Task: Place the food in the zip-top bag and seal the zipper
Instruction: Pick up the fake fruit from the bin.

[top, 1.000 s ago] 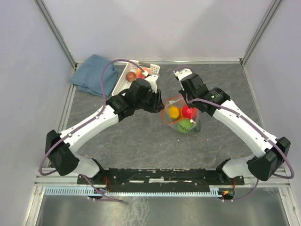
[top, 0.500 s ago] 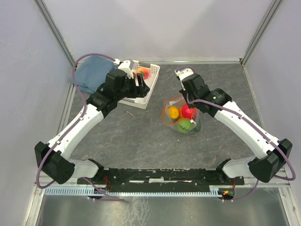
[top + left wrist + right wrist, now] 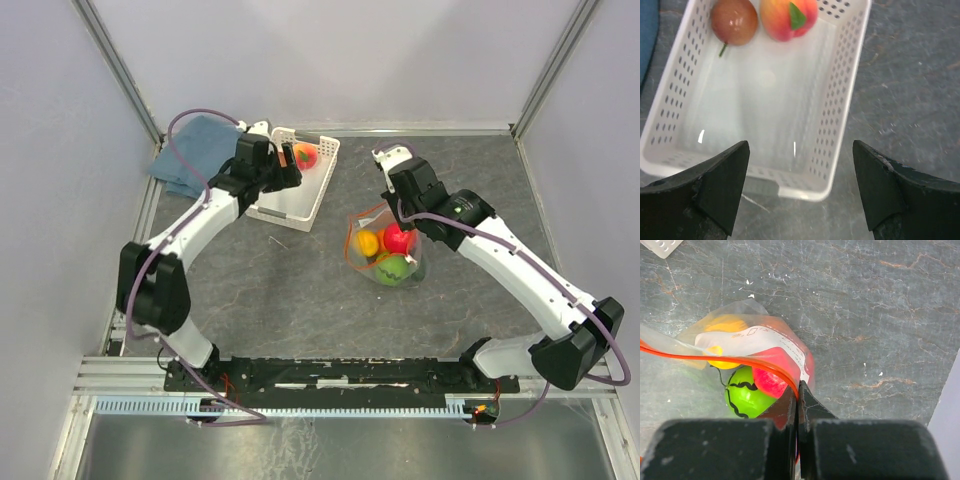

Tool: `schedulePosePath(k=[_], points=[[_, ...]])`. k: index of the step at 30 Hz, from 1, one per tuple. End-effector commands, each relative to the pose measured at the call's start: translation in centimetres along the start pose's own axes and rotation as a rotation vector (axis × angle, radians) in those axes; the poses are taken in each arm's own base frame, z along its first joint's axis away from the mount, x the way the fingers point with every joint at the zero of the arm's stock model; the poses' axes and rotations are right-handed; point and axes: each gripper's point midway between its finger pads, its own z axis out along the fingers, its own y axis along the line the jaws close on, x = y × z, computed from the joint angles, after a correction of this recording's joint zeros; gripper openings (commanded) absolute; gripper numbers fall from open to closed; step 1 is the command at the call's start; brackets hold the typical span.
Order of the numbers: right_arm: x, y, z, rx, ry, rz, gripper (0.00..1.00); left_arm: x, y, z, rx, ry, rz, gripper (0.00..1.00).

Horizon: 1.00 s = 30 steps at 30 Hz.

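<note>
Tabletop, basket with two fruits under spread left hand, right hand pinching zipper of fruit-filled bag

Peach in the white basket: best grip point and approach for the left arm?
Grip the peach across its round middle, coming straight down: the basket walls block any sideways approach. The brown fruit lies close beside it, so probably turn the open left gripper so its fingers avoid that side.
</note>
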Motion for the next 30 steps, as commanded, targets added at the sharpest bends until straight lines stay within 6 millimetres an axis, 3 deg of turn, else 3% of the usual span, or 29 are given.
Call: schedulePosePath(k=[1,8,13,17,22,26,30], points=[[-1.9,-0.4,-1.3,-0.008,-0.096,0.055,0.02,-5.1,0.9,3.0,-0.025,-0.119,0.032,0.9],[-1.9,-0.1,-1.0,-0.021,-0.092,0.048,0.02,-5.7,0.2,8.5,0.046,-0.108,0.044,0.9],[-2.1,0.5,-1.1,-0.051,-0.093,0.048,0.02,-6.3,-0.5,13.6,0.11,-0.116,0.048,0.9],[-2.1,0.7,-0.9,-0.06,-0.092,0.05,0.02,-5.7,0.1,16.9,0.096,-0.103,0.098,0.9],[-2.0,1.1,-0.6,-0.078,-0.086,0.045,0.02,-5.9,1.1,19.1,0.049,-0.117,0.144,0.91],[-1.9,1.2,-0.4,-0.08,-0.076,0.041,0.02,-4.2,1.9,21.5,0.032,-0.081,0.166,0.91],[-1.9,1.2,-0.3,-0.079,-0.074,0.036,0.02,-3.8,2.0,22.7,0.04,-0.082,0.167,0.91]])
